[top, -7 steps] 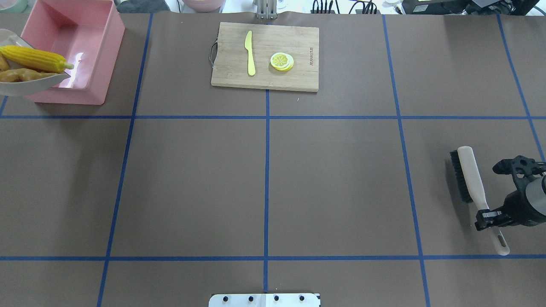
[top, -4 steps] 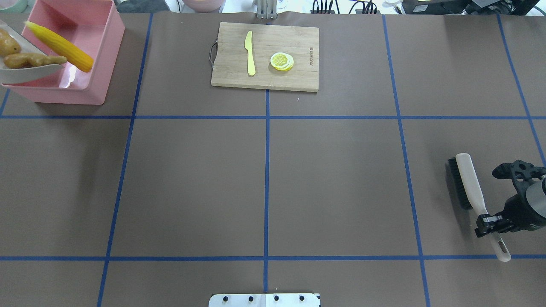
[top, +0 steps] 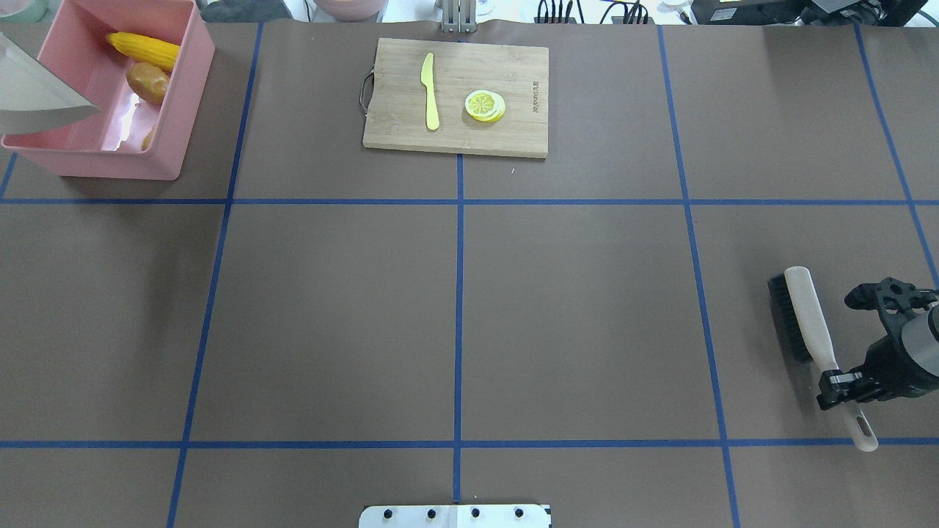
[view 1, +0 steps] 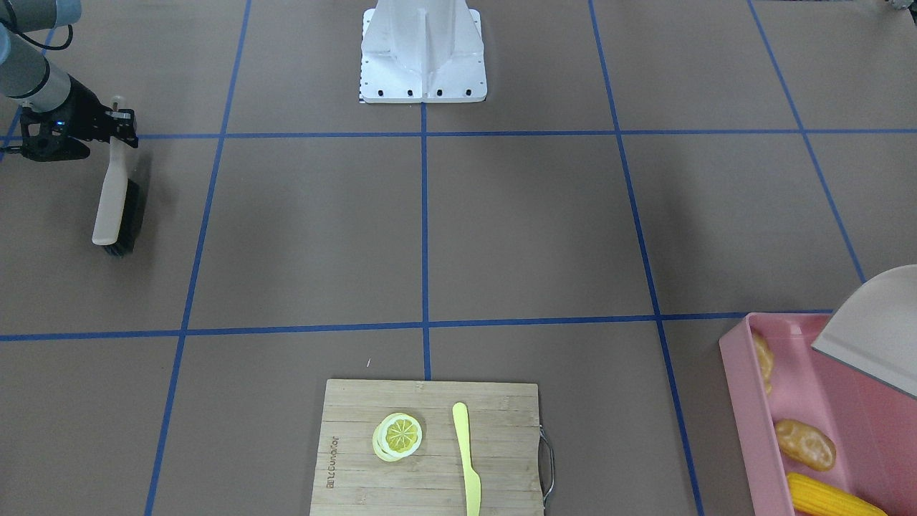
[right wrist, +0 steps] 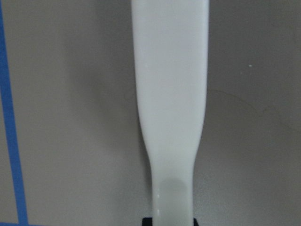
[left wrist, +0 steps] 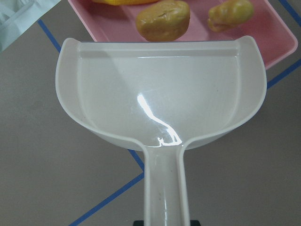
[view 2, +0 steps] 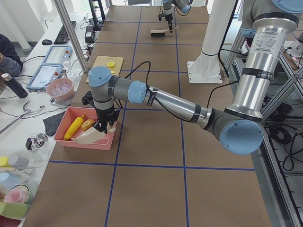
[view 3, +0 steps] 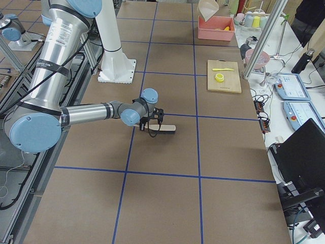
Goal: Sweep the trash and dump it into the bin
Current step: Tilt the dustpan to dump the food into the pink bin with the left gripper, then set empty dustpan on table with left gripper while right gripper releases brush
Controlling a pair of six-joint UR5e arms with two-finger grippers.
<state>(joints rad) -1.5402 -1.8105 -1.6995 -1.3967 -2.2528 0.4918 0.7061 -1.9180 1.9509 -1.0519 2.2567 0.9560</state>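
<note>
Though half hidden by the bin (view 1: 741, 419), ginger root (view 1: 764, 360) (corn cob (view 1: 831, 502) cropped).

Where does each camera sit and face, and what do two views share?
Front-facing: across the table, looking steeply down at the base; right gripper holds the brush.
Overhead: behind the robot, looking forward and down; right gripper at right edge.
Exterior left: table's left end; near left arm holds the dustpan over the pink bin.
Exterior right: table's right end; near right arm with brush.
Left wrist: along the dustpan toward trash in the bin.
Right wrist: along the brush handle.
Shared: front-facing and overhead show the cutting board.
</note>
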